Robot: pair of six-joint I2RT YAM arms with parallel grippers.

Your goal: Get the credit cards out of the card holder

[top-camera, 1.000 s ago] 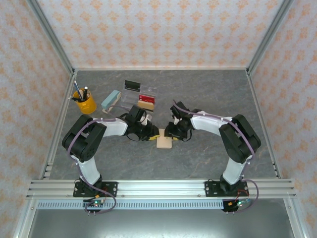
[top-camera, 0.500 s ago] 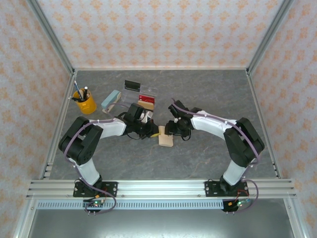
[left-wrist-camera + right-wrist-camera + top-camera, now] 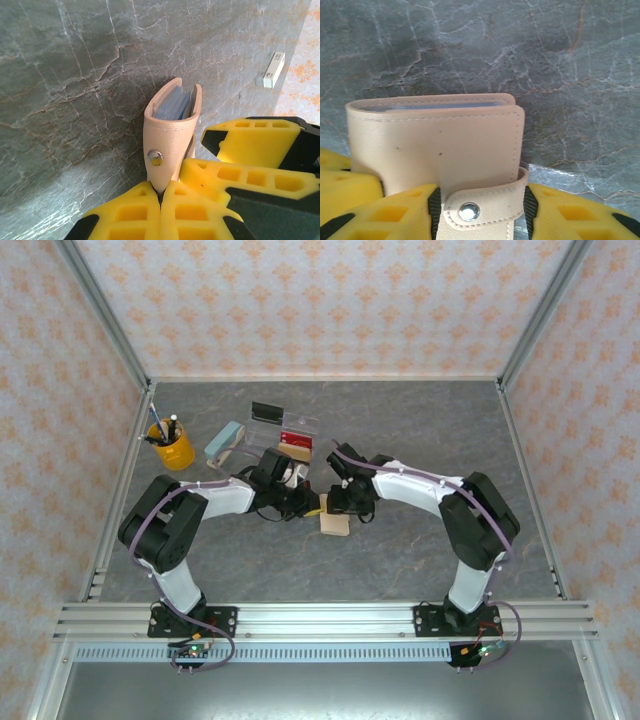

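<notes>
Top external view: the closed card holder (image 3: 335, 525) is sitting near the middle of the grey marbled table (image 3: 420, 560), and both my arms are bending inward to meet at it. My left gripper (image 3: 312, 510) is at its ten o'clock, my right gripper (image 3: 340, 506) at its twelve o'clock. A clear tray (image 3: 283, 435) is standing at the holder's eleven o'clock and a yellow cup (image 3: 172, 448) of pens at its ten o'clock, with a blue-grey block (image 3: 225, 440) lying between them.

Left wrist view: the tan holder is showing edge-on, blue-grey panels peeking from its twelve o'clock end. My left jaws are pressed together, pinching the holder's spine edge.

Right wrist view: the holder's flat tan face is showing, the tab hanging at six o'clock. My right jaws are standing spread, one yellow finger (image 3: 570, 212) at each side of the tab, with a thin dark gap on either side.
</notes>
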